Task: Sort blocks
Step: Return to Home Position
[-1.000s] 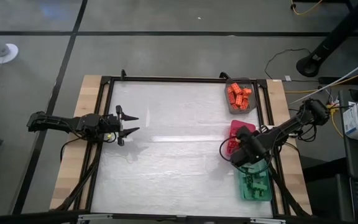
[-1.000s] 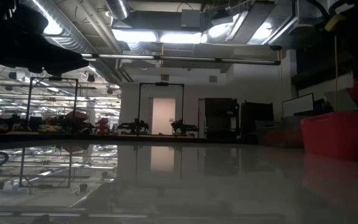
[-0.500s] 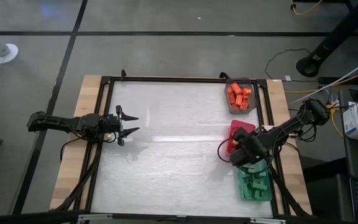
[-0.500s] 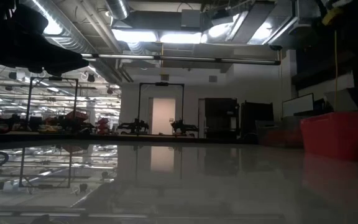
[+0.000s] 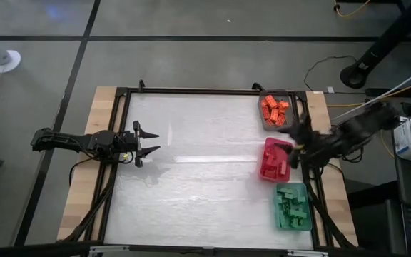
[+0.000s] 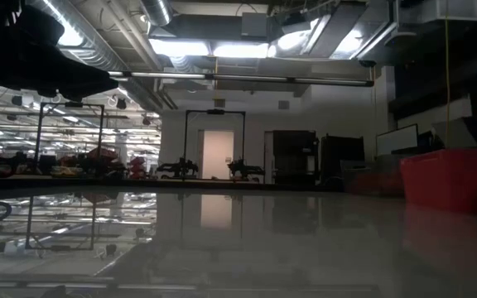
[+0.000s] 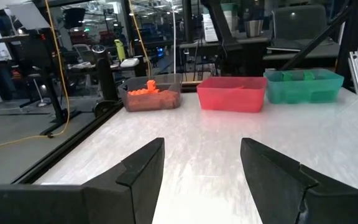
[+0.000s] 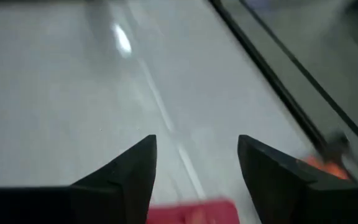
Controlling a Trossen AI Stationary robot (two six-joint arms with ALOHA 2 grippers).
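Orange blocks (image 5: 274, 110) lie heaped in the grey tray (image 5: 275, 128), the first of three trays in a row along the right edge of the table (image 5: 198, 178). Just beside it, the pink tray (image 5: 270, 171) holds the red blocks (image 5: 278, 163). The teal tray (image 5: 292, 227) at the other end holds the green blocks (image 5: 291, 207). No block lies loose on the tabletop.

The right gripper (image 5: 295, 140) hangs over the pink tray's side nearest the grey tray. Its wrist view looks past that tray's rim across the bare table. Its fingers (image 8: 135, 171) stand wide apart with nothing between them.

The left gripper (image 5: 148, 143) waits over the left side of the table, well apart from the trays and pointing toward them. Its fingers (image 7: 143, 167) are likewise spread and empty.
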